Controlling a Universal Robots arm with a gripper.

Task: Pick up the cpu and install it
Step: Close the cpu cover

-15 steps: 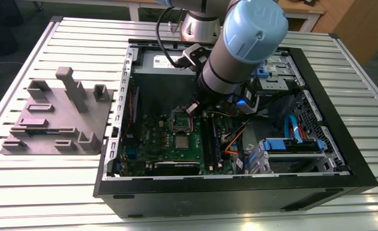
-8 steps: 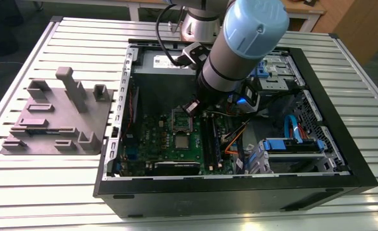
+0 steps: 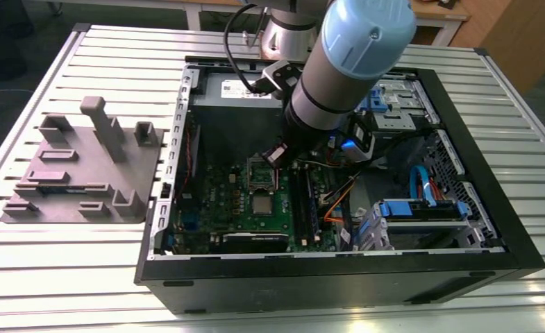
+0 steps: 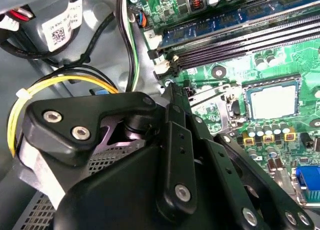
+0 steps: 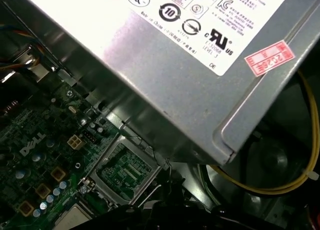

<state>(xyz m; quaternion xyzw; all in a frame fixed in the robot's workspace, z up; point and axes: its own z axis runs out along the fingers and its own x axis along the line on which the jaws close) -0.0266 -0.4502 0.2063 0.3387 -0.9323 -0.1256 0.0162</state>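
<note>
My gripper (image 3: pixel 276 157) hangs over the green motherboard (image 3: pixel 239 201); the jaws are shut on nothing. The cpu (image 4: pixel 272 101) sits in its socket.

The arm (image 3: pixel 346 62) reaches steeply down, its wrist tilted toward the exterior view's left. The gripper (image 3: pixel 277 156) hangs low, and its black linkage (image 4: pixel 190 165) shows in the second wrist view.
</note>
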